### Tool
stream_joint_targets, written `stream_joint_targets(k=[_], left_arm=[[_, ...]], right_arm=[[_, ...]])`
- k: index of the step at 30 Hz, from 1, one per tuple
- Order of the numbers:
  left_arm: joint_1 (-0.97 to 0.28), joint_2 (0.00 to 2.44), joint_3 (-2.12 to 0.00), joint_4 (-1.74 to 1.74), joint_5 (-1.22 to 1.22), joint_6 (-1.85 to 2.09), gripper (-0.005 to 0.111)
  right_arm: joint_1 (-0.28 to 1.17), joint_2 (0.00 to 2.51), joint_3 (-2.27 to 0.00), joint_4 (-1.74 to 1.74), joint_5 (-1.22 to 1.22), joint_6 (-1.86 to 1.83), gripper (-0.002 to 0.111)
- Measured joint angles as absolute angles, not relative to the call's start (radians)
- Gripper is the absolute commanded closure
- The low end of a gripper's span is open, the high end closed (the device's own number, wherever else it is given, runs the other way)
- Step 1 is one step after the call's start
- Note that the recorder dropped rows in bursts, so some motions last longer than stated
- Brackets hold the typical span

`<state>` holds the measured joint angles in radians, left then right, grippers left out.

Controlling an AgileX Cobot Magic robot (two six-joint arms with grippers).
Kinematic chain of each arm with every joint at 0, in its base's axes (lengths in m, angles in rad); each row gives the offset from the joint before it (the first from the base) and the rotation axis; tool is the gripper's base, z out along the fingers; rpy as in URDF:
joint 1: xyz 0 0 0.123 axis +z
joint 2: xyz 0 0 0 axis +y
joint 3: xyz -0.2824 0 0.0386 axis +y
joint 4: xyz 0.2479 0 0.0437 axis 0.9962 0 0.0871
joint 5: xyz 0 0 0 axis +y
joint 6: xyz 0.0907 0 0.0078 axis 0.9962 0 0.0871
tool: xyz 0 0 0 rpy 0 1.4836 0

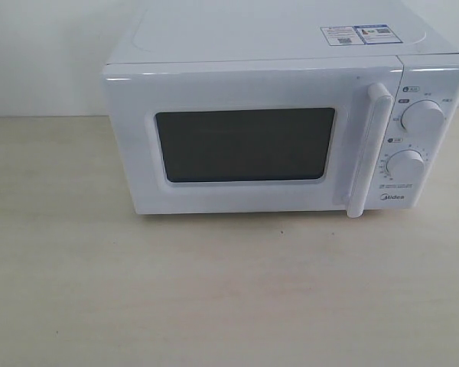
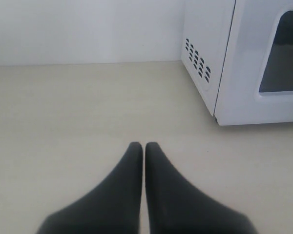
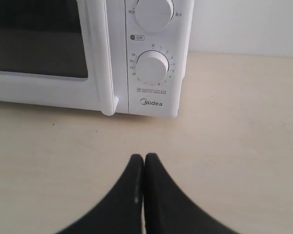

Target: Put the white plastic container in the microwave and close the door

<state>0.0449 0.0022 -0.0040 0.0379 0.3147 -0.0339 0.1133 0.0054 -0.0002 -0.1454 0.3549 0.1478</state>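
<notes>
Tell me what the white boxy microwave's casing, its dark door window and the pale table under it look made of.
White boxy microwave casing: glossy painted metal or plastic, judging by soft highlights on rounded edges; punched vent slots suggest sheet metal. Dark door window: smooth glass or clear plastic, faintly reflective. Pale table: matte wood-look laminate, likely, with faint grain streaks.

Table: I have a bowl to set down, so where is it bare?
The table is bare in front of the microwave, edge to edge, and beside its vented side wall. The microwave fills the rear middle; past the dials only a narrow strip shows.
</notes>
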Motion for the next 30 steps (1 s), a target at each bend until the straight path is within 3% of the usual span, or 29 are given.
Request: stream_joint_targets(k=[30], left_arm=[[0.045, 0.002, -0.004, 0.038, 0.315, -0.034, 0.103]], right_arm=[[0.052, 0.005, 0.0, -0.146, 0.357, 0.15, 0.108]])
